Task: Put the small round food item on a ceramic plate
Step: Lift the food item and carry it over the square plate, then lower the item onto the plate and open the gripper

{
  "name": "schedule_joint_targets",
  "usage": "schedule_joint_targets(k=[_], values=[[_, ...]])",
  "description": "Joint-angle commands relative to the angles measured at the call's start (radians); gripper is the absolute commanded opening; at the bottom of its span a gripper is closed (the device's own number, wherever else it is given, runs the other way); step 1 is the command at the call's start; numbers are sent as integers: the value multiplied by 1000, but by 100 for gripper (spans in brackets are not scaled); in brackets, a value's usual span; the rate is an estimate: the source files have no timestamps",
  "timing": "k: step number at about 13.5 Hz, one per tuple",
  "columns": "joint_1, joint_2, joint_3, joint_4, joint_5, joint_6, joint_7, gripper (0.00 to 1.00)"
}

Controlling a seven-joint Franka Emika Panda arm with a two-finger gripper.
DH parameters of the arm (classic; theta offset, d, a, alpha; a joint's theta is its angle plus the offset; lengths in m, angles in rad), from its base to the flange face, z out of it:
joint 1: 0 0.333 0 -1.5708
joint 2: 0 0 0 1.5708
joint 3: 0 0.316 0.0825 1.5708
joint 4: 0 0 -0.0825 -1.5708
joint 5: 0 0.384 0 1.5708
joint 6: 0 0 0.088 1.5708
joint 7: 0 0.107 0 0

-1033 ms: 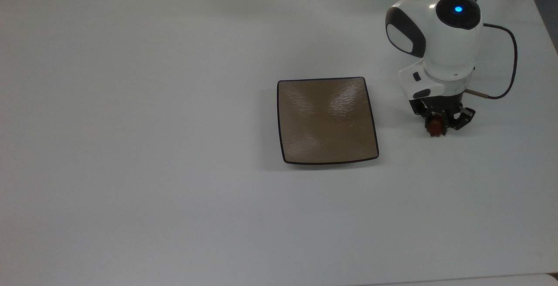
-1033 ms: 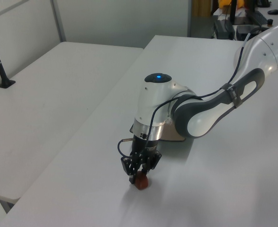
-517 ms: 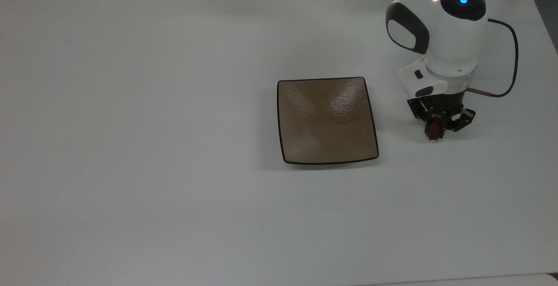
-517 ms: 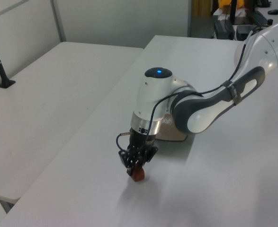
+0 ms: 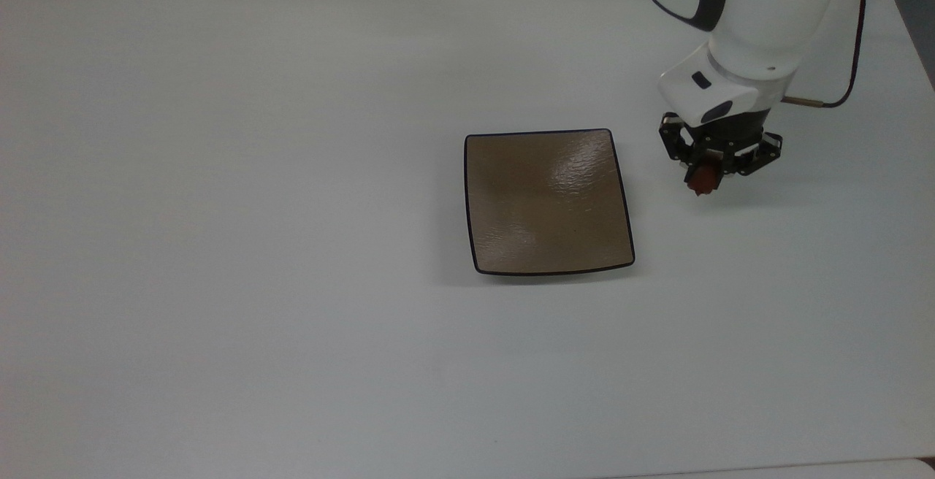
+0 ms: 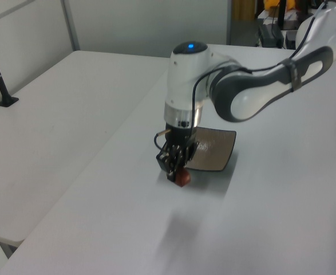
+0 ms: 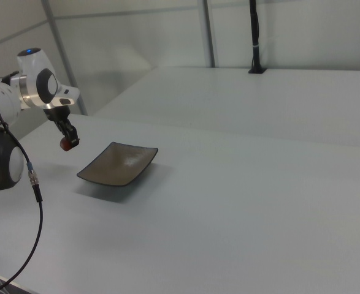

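I see the food point(image 5: 703, 180) pinched tight in my claw point(image 5: 705, 172), up in the air above the white table point(image 5: 256, 209). It hangs just off the plate point(image 5: 546, 201), on the top view's right. The plate sits flat on the table with nothing on it.
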Motion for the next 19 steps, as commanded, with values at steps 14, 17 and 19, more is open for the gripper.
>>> schedule_joint_targets(k=[14,17,19], values=[[-138,-97,-207,-194,36,-89,-451,100],[-140,-99,-207,-187,38,-97,-451,100],[-151,-107,-207,-184,39,-104,-454,100]])
